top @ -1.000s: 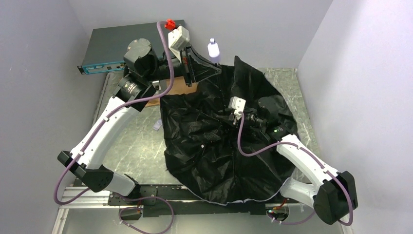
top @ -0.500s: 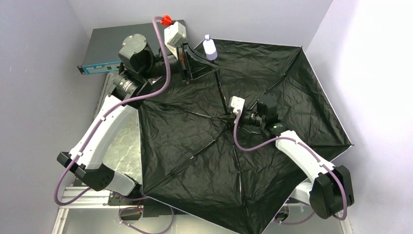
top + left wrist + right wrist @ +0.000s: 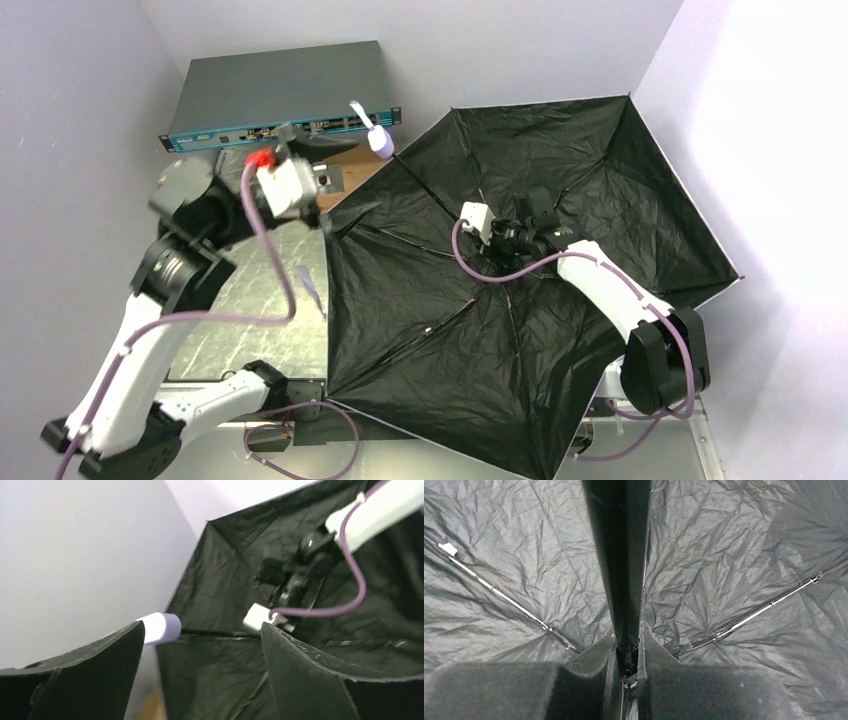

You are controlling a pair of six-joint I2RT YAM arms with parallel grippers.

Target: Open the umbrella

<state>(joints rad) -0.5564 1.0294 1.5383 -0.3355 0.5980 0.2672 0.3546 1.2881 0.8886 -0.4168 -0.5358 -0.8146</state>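
Observation:
The umbrella [image 3: 560, 200] is spread wide, its black inside facing up over the right half of the table. My right gripper [image 3: 497, 248] is shut on its thin black shaft [image 3: 619, 555] near the middle of the canopy; in the right wrist view the fingers [image 3: 591, 662] pinch the shaft from both sides, ribs fanning out beyond. The lavender handle [image 3: 379, 140] sticks out at the back, free. My left gripper [image 3: 332, 180] hangs left of the canopy edge, open and empty. In the left wrist view its fingers [image 3: 90, 675] stand far apart, with the handle [image 3: 160, 627] beyond the left one.
A grey network switch [image 3: 280, 95] lies at the back left against the wall. A brown board [image 3: 355, 172] shows beside the canopy edge. A long, pale lavender strip lies on the marbled table [image 3: 250, 310]. Walls close in on the left, back and right.
The crumpled canopy sprang fully open. My left gripper let go of the handle end, opened wide and swung back to the left. The right gripper kept its hold on the shaft.

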